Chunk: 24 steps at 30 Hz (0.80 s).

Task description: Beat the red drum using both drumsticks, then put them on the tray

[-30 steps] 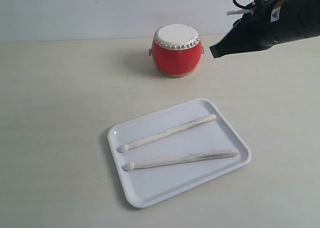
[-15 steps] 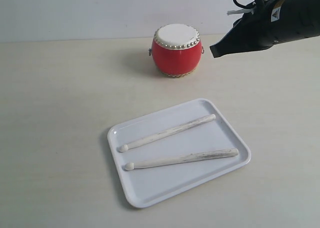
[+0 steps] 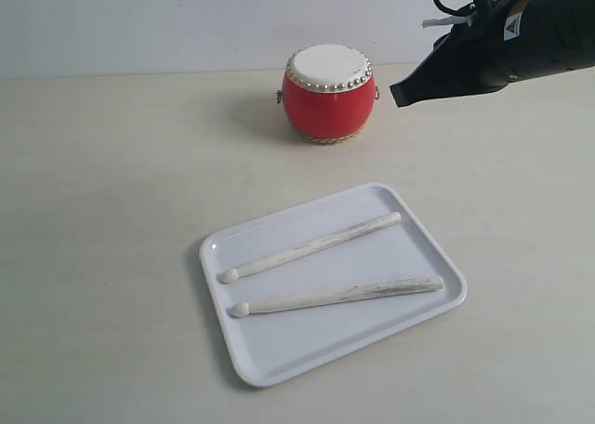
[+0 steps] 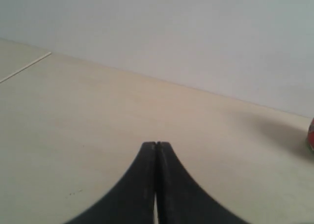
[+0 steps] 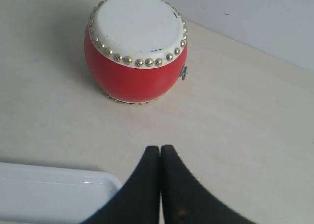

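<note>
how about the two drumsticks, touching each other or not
Apart. The exterior view shows bare tray between the upper drumstick and the lower drumstick along their whole length.

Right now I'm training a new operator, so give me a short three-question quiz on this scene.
1. True or false: both drumsticks lie inside the tray.
2. Pick one. The right end effector is: A) shut on a drumstick; B) shut and empty; C) wide open.
3. Fill in with "touching" or "apart from": the drum stands ___ the tray.
Key: 1 true; 2 B; 3 apart from.
</note>
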Each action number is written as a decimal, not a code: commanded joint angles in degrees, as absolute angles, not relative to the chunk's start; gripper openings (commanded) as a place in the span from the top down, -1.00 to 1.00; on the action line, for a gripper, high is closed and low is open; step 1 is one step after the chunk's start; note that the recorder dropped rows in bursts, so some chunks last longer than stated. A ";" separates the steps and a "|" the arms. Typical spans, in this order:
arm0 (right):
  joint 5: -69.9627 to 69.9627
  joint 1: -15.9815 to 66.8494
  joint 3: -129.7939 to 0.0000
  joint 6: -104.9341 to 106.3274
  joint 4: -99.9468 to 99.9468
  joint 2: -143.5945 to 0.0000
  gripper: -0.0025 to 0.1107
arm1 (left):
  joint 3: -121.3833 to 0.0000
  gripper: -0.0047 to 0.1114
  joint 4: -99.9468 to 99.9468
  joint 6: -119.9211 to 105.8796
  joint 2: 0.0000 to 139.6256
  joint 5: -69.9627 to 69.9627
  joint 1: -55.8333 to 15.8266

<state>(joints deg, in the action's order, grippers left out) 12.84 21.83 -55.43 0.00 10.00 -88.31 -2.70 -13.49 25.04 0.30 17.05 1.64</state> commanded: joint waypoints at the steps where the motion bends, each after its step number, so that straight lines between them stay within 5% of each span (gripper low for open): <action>1: 12.25 21.56 -55.21 0.00 9.88 -87.94 0.96 | 0.00 0.92 -11.69 24.36 0.42 17.26 1.26; 24: 12.26 21.56 -55.21 -0.30 10.24 -87.94 0.96 | 0.00 0.92 -6.82 20.91 0.42 20.72 1.26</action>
<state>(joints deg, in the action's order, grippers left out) 12.84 21.83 -55.43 0.00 10.00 -88.31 -0.18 -7.45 21.20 0.30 20.96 1.64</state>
